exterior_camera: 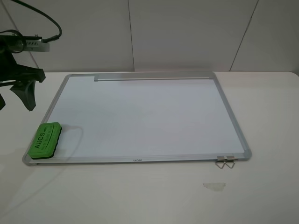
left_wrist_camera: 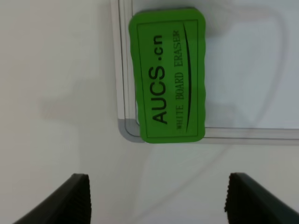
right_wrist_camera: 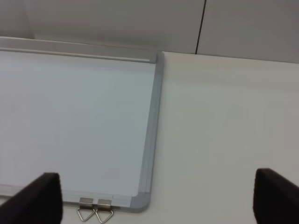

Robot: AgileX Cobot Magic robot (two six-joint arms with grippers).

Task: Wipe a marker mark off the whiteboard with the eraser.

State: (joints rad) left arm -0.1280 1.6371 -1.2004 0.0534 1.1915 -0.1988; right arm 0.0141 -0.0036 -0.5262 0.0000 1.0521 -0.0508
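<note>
From the high camera, the left gripper (exterior_camera: 16,95) hangs above the table (exterior_camera: 154,196) off the left side of the whiteboard (exterior_camera: 145,116), its dark fingers spread apart and nothing between them. The one eraser (exterior_camera: 44,139) lies on the board's near left corner, farther from the camera than the gripper and apart from it, lettered face up. There is one whiteboard, lying flat, with its silver tray strip (exterior_camera: 152,78) along the far edge. The white surface shows no mark in this view. Two small metal hanging clips (exterior_camera: 225,162) stick out from the near edge close to the right corner, and one pale scrap (exterior_camera: 214,185) lies on the table in front of them. The right gripper does not appear in this view.

In the left wrist view, the left gripper (left_wrist_camera: 156,198) shows two dark fingertips set wide apart, holding nothing. The eraser (left_wrist_camera: 167,74) sits over the whiteboard (left_wrist_camera: 247,70) corner, clear of both fingertips, overlapping the frame.

In the right wrist view, the right gripper (right_wrist_camera: 156,200) also shows two dark fingertips wide apart and empty. Between them lie the whiteboard (right_wrist_camera: 70,121) corner and the two clips (right_wrist_camera: 96,208); the eraser is out of sight here.
</note>
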